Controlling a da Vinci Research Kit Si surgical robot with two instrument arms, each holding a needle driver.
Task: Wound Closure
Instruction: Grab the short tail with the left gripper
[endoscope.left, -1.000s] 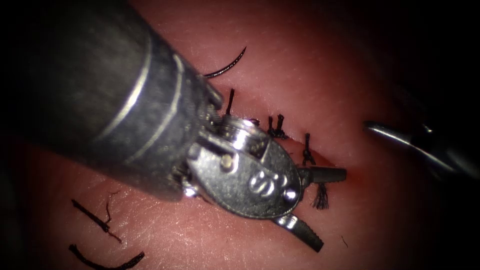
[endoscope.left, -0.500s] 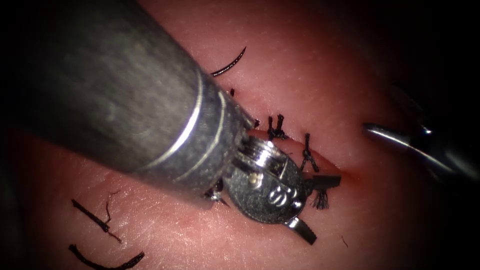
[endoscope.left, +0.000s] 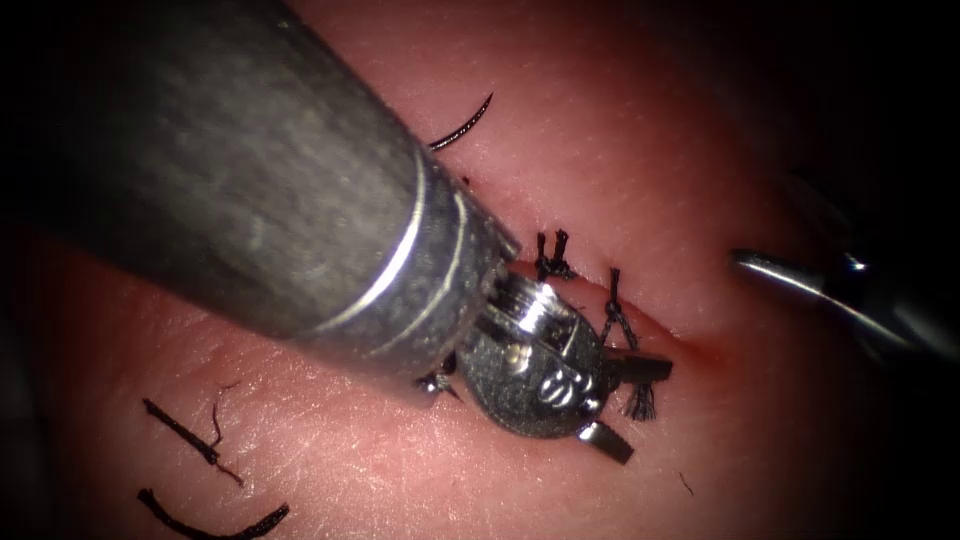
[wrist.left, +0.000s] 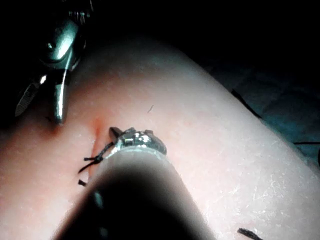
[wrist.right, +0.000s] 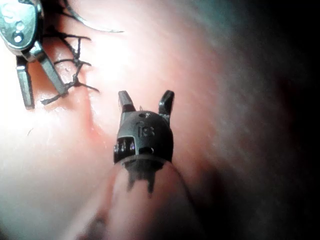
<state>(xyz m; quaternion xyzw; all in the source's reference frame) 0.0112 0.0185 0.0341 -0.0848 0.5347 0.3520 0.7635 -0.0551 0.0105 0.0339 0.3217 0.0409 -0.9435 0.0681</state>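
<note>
My left tool (endoscope.left: 648, 410) reaches in over the cut (endoscope.left: 690, 345) on a wide shaft. Its jaws are open and straddle a frayed thread end (endoscope.left: 641, 400) without holding it. They also appear in the right wrist view as the left tool's jaws (wrist.right: 39, 92). The curved needle (endoscope.left: 462, 128) lies on the tissue beyond the cut's left end, held by neither tool, one end hidden behind the shaft. My right tool (wrist.right: 146, 97) hovers to the right of the cut, open and holding nothing. It shows as the right tool (endoscope.left: 800, 282) in the endoscope view.
Tied stitches with short tails (endoscope.left: 552, 255) (endoscope.left: 615, 310) cross the cut. Red fluid sits at its right end. Loose cut thread pieces (endoscope.left: 190, 440) (endoscope.left: 215, 522) lie on the tissue (endoscope.left: 620, 150) at the lower left.
The left tool's shaft has slid further in over the cut, hiding a stitch tail. Its open jaws have dropped towards the frayed thread end and look closer together. The right tool has stayed still.
</note>
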